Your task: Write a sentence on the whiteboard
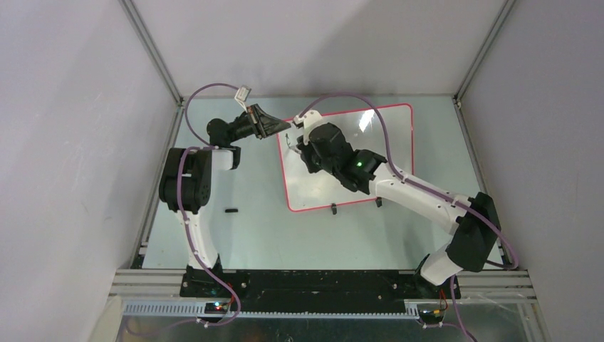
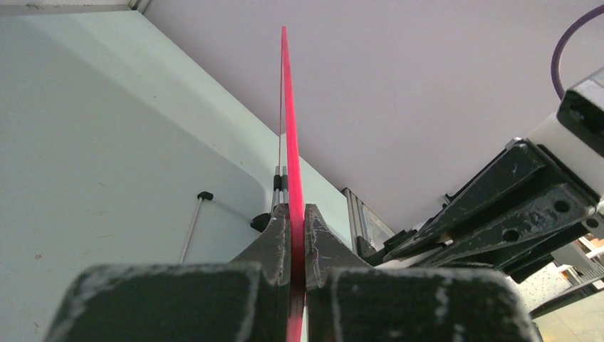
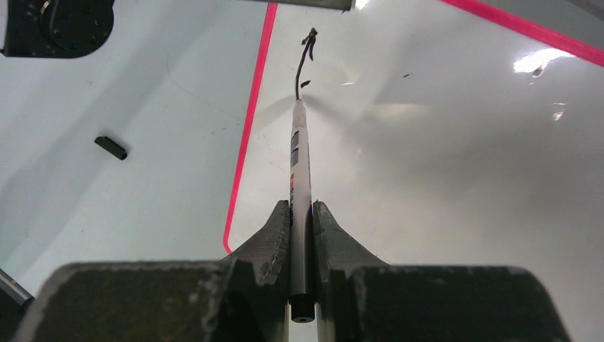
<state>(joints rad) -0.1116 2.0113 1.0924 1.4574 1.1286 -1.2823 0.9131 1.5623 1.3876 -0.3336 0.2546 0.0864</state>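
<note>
Whiteboard (image 1: 320, 192) is tilted up, rim-pinched by the left gripper (image 2: 298, 210) at upper left while the right gripper (image 3: 302, 206), clamping a marker (image 3: 300, 157), is pointing it up-frame onto a black stroke (image 3: 305, 60).

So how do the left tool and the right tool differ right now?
The left tool is shut on the whiteboard by its red rim; the right tool is shut on a marker. The left tool sits at the board's far left corner, the right tool over its white face, marker tip by a short black stroke. Both are shut, with dark scuffed fingers.
</note>
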